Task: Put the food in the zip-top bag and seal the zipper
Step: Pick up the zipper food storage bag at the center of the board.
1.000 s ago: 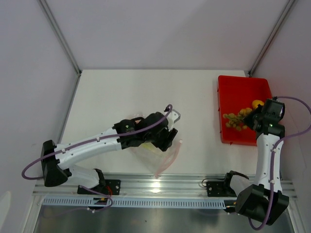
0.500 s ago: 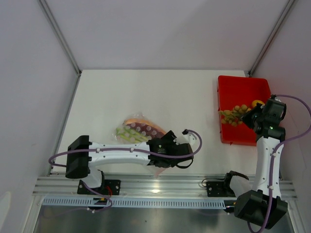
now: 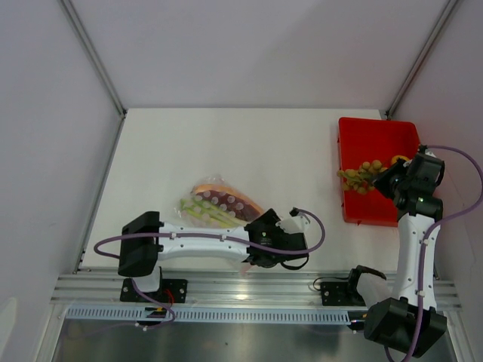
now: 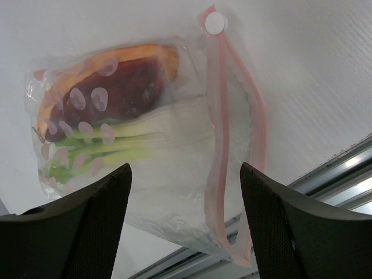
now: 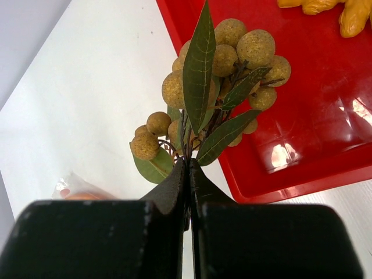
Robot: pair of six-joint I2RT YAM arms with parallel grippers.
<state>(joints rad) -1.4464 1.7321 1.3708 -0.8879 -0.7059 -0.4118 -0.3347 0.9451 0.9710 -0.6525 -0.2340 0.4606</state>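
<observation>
The clear zip-top bag [image 3: 219, 207] lies on the table and holds an orange slice [image 4: 145, 53], a dark red piece [image 4: 116, 96] and the green-white leek stalk [image 4: 104, 151]. Its pinkish zipper [image 4: 218, 116] gapes open at the near end. My left gripper [image 3: 281, 249] is open above the bag's zipper end and holds nothing; in the left wrist view its fingers straddle the mouth [image 4: 185, 221]. My right gripper [image 5: 189, 168] is shut on the stem of the bunch of tan-yellow balls on green leaves [image 5: 224, 70] and holds it above the red tray's left edge [image 3: 361, 175].
The red tray [image 3: 377, 132] stands at the far right with a yellow piece [image 3: 398, 160] in it, also showing in the right wrist view [image 5: 331, 9]. An aluminium rail [image 3: 249, 290] runs along the near table edge, just below the bag's mouth.
My left arm has turned and lowered near the bag's zipper end, uncovering the filled bag. My right gripper has lifted the bunch slightly out of the tray, toward the left.
</observation>
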